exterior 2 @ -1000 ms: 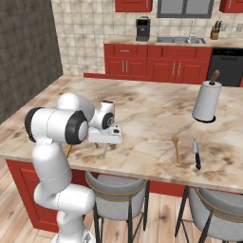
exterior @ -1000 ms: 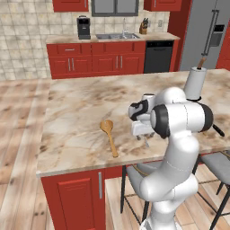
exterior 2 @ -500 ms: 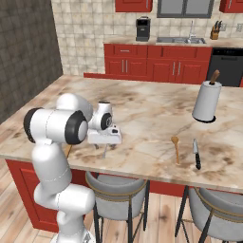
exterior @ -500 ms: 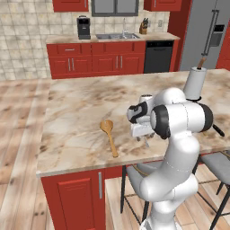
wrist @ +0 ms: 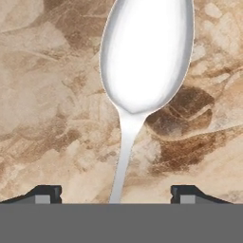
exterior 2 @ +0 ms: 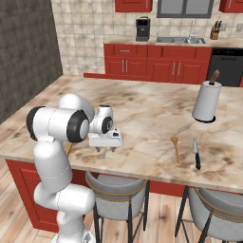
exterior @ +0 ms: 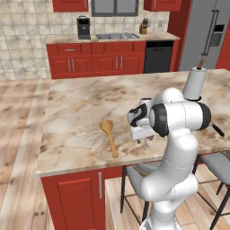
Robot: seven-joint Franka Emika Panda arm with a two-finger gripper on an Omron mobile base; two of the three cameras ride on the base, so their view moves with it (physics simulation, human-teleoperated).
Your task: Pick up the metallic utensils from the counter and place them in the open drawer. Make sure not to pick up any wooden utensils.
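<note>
Silver-grey, the small metal spoon (wrist: 142, 66) lies flat on the beige-brown marbled counter (exterior: 76, 112) by its near edge, its handle running down between the spread fingertips of the two-finger gripper (wrist: 116, 193), which hovers low over it and pinches nothing. Nothing metallic looks collected yet, so I judge the task barely begun. Along that near edge lies the black-handled knife with silver blade (exterior 2: 196, 154), beside a small wooden spoon (exterior 2: 176, 147). A longer tan wooden spoon (exterior: 109, 134) should stay put.
</note>
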